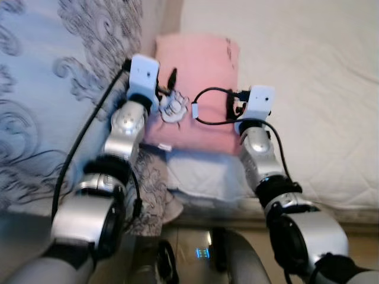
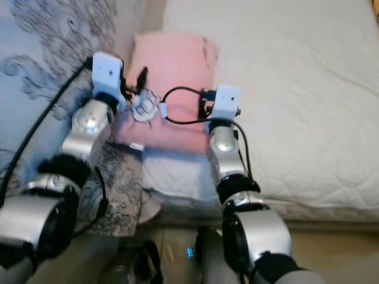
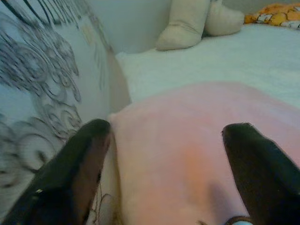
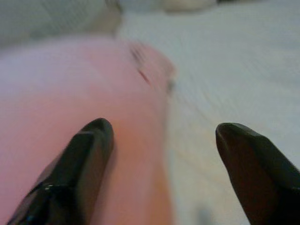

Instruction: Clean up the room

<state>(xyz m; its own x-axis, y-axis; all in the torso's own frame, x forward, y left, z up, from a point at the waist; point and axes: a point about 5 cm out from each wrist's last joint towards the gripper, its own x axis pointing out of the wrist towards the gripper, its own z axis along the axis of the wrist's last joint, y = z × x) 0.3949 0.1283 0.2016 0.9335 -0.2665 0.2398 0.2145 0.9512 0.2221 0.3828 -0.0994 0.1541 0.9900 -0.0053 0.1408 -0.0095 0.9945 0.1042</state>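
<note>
A pink cushion (image 1: 198, 71) lies on the white bed (image 1: 308, 89), against a grey-patterned duvet (image 1: 53, 89). Both silver arms reach onto it. My left gripper (image 3: 164, 133) is open at the cushion's left edge, one finger by the duvet and the other over the pink fabric. My right gripper (image 4: 164, 129) is open at the cushion's right edge, one finger over the pink fabric and the other over the white sheet. Nothing is held between either pair of fingers. A pale folded cloth (image 1: 201, 171) sticks out under the cushion's near end.
A cream soft toy or pillow (image 3: 187, 23) and an orange-yellow item (image 3: 276, 11) lie at the far end of the bed. The bed's near edge (image 1: 331, 216) runs just in front of me, with floor below it. The white sheet stretches bare to the right.
</note>
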